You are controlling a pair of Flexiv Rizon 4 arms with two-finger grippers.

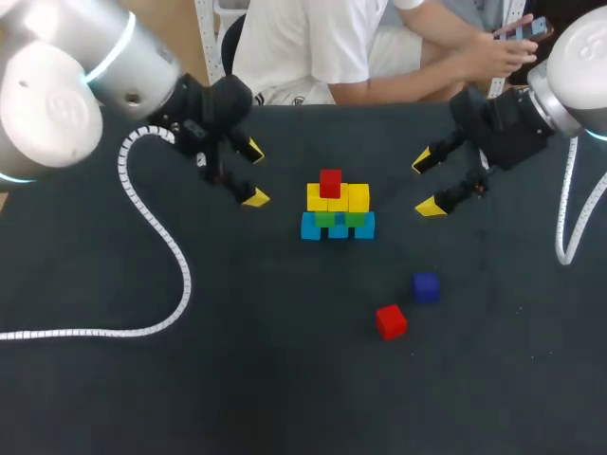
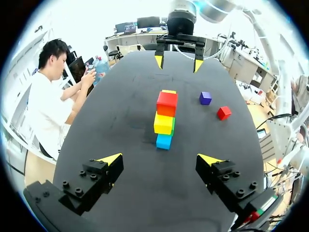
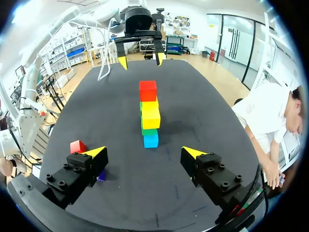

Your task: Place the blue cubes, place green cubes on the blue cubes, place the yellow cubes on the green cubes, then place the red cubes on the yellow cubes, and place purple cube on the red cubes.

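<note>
between left hand (image 1: 255,173) and right hand (image 1: 425,184) — cube stack (image 1: 337,210), touching neither

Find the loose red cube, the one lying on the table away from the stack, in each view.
Head view: the loose red cube lies nearer the camera than the stack, beside the purple cube.
Left wrist view: it sits to one side of the stack, next to the purple cube.
Right wrist view: it sits just past one finger of the right gripper.
Shared landmark: the stack.

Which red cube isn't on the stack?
The loose red cube on the table beside the purple cube; the other red cube tops the yellow cubes.
</note>
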